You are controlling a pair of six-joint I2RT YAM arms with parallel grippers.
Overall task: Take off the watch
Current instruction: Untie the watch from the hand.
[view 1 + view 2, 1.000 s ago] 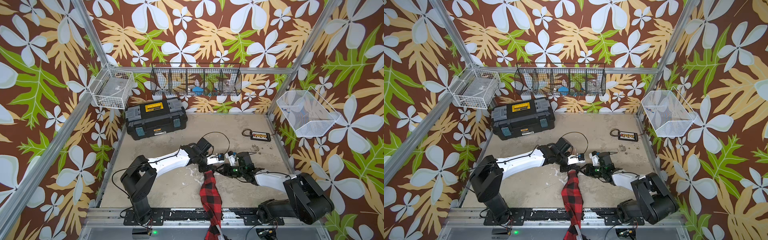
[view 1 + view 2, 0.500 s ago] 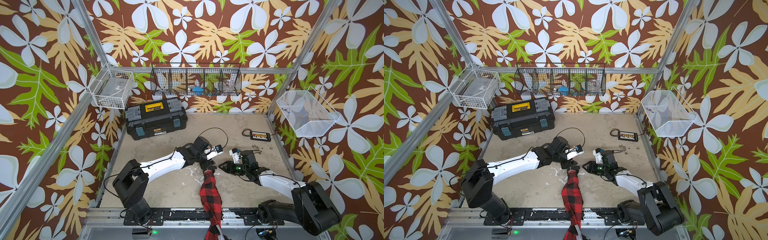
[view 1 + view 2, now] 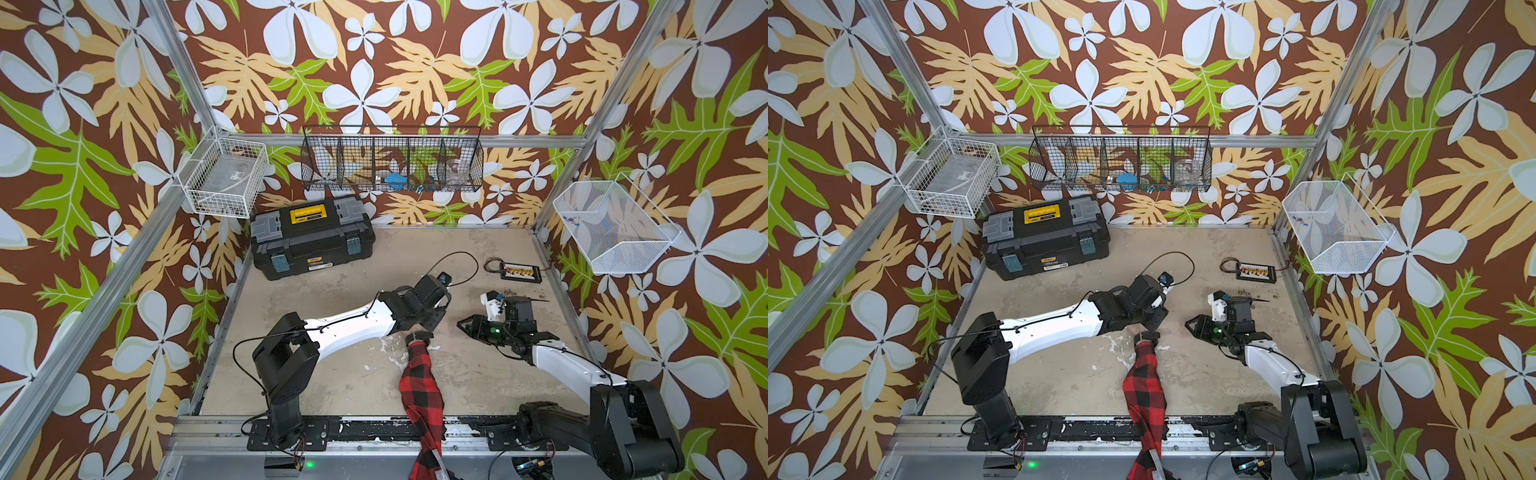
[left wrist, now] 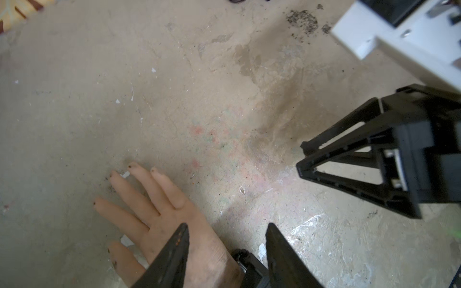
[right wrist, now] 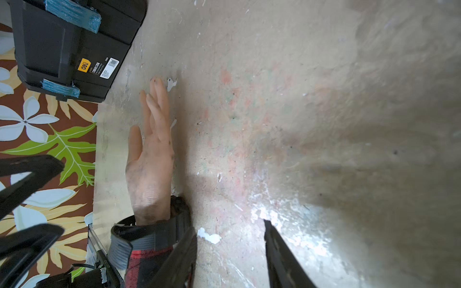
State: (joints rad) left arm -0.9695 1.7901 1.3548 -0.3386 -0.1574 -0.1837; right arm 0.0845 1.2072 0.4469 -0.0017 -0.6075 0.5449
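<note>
watch [image 5: 152, 235]: around dummy wrist [image 5: 149, 207] | left gripper [image 4: 227, 225]: apart, empty | right gripper [image 5: 229, 225]: apart, empty

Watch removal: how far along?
Done: nothing visible; the watch is still wrapped around the wrist of the mannequin hand. In hand: nothing; left gripper open above the hand, right gripper open near the wrist, apart from it. Left: the whole removal; whether it is unbuckled I cannot tell.

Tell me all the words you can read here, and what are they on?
"deli": on the yellow sticker on the black toolbox.
The white barcode sticker beside it: print too blurred to read.
The yellow plate on the toolbox lid, in a top view: too small to read.
</note>
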